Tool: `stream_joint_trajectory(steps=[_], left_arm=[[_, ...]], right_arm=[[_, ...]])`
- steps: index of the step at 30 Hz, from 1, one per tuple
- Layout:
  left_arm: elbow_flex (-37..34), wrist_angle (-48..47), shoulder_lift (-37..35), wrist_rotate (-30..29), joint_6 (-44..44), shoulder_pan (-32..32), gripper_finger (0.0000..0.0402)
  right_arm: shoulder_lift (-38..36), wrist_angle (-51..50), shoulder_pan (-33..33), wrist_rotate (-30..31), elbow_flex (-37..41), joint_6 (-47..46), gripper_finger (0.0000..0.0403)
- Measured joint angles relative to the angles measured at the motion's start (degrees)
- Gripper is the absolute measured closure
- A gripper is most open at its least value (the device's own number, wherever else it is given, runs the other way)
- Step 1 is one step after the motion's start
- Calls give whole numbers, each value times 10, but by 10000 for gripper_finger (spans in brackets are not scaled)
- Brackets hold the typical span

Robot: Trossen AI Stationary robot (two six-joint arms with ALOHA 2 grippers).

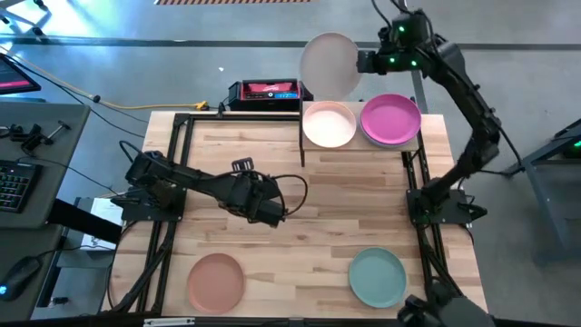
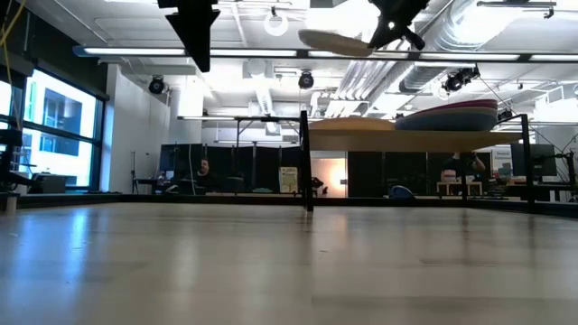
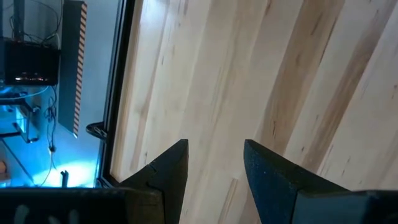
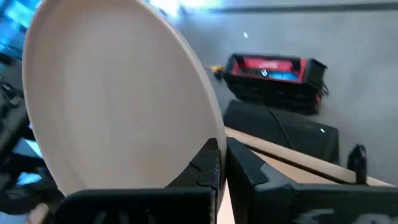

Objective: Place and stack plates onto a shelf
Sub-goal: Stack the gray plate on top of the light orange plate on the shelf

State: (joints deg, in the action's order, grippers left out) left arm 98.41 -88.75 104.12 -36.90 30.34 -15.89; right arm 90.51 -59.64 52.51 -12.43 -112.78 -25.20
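Note:
The shelf (image 1: 363,147) stands at the table's far right. A cream plate (image 1: 329,124) lies on its left half and a magenta plate (image 1: 390,119) on its right half. My right gripper (image 1: 361,64) is shut on a grey-beige plate (image 1: 329,64), held high beyond the shelf's far left corner; the low view shows this plate (image 2: 334,41) well above the board (image 2: 406,140). A peach plate (image 1: 216,280) and a teal plate (image 1: 378,277) lie flat near the table's near edge. My left gripper (image 1: 272,211) hovers open over the table's middle, with only bare wood between its fingers (image 3: 168,168). My right gripper pinches the grey-beige plate's rim (image 4: 208,140) between its two fingers (image 4: 249,168), on the plate's right side. The fingers come from the table's right, slanting down. The plate is lifted clear of everything, close to level, and sticks out to the left of the fingers.
A black and red box (image 1: 265,92) sits on the floor beyond the table's far edge. Black frame rails (image 1: 177,163) run along the table's left and right sides. Bare wood lies between the shelf and the two near plates.

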Motion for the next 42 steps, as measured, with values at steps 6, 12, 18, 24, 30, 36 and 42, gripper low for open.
stream_joint_trajectory(steps=[6, 12, 18, 24, 30, 36, 42], left_arm=[[0, 1, 0, 0, -6, 9, 257], [0, 1, 0, 0, -6, 9, 257], [0, 1, 0, 0, -6, 9, 257], [0, 1, 0, 3, -4, 9, 257], [0, 1, 0, 3, -4, 9, 257], [0, 1, 0, 3, -4, 9, 257], [0, 2, 0, 3, -4, 9, 257]], right_arm=[[82, -121, 3, -1, -81, 35, 403], [124, -189, 3, -1, -83, 73, 403], [127, -197, -2, -1, -49, 87, 403], [127, -195, -5, -1, 2, 92, 403], [127, -166, -16, 0, 38, 91, 403], [127, -161, -20, 0, 66, 88, 403], [127, -155, -22, 3, 94, 90, 403]])
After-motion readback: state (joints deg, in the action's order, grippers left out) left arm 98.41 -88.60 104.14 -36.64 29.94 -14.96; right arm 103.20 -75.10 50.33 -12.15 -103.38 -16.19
